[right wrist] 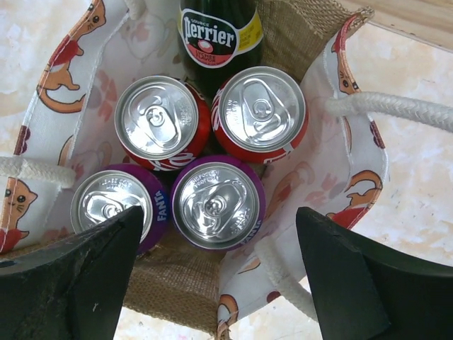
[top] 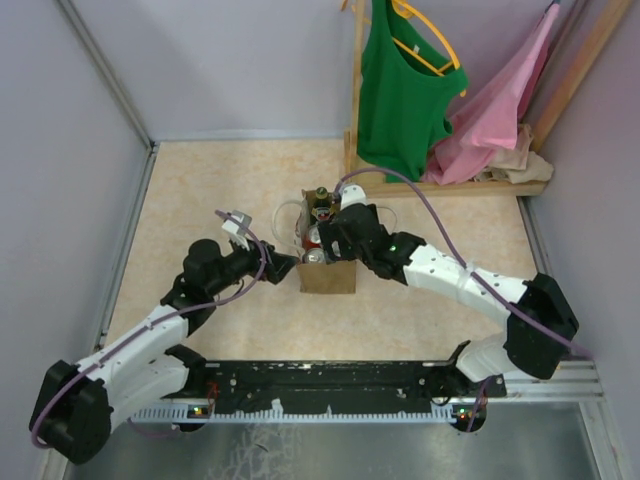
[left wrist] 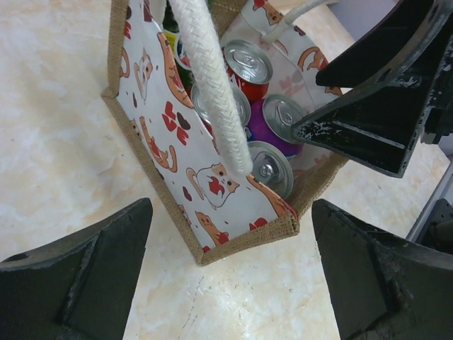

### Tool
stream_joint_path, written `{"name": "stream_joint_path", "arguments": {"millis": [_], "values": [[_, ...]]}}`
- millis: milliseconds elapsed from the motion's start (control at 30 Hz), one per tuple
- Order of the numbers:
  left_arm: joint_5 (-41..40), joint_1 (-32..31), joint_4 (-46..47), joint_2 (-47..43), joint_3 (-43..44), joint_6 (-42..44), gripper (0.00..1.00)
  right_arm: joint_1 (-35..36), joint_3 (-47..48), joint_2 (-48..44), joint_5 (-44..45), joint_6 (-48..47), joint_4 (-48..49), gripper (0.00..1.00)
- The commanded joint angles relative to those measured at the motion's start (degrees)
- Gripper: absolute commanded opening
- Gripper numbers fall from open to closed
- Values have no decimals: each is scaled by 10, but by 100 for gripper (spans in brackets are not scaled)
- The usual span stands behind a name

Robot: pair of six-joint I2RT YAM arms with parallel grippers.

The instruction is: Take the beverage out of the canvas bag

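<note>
The tan canvas bag (top: pixel 326 272) stands open at the table's middle, its lining printed with cats. Inside stand two red cans (right wrist: pixel 260 113), two purple Fanta cans (right wrist: pixel 217 204) and a green Perrier bottle (right wrist: pixel 219 32). My right gripper (right wrist: pixel 221 280) is open directly above the bag's mouth, its fingers either side of the near purple can, not touching it. My left gripper (left wrist: pixel 230 276) is open and empty beside the bag's left corner (left wrist: pixel 244 237). A white rope handle (left wrist: pixel 211 85) crosses the left wrist view.
A wooden clothes rack (top: pixel 356 90) with a green top (top: pixel 400 90) and pink garment (top: pixel 500 100) stands at the back right. Grey walls close in the beige tabletop (top: pixel 200 190) on three sides.
</note>
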Motion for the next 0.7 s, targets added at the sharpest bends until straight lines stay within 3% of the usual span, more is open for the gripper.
{"name": "stream_joint_path", "arguments": {"millis": [0, 300, 500, 667], "values": [[21, -12, 84, 44, 20, -11, 100, 11, 5, 0, -11, -3, -15, 87], [-25, -31, 117, 103, 50, -16, 100, 44, 24, 35, -22, -33, -50, 83], [-43, -38, 94, 143, 82, -11, 99, 57, 56, 61, -52, -53, -104, 88], [-52, -48, 73, 178, 102, 4, 87, 59, 53, 76, -40, -60, -121, 92]]}}
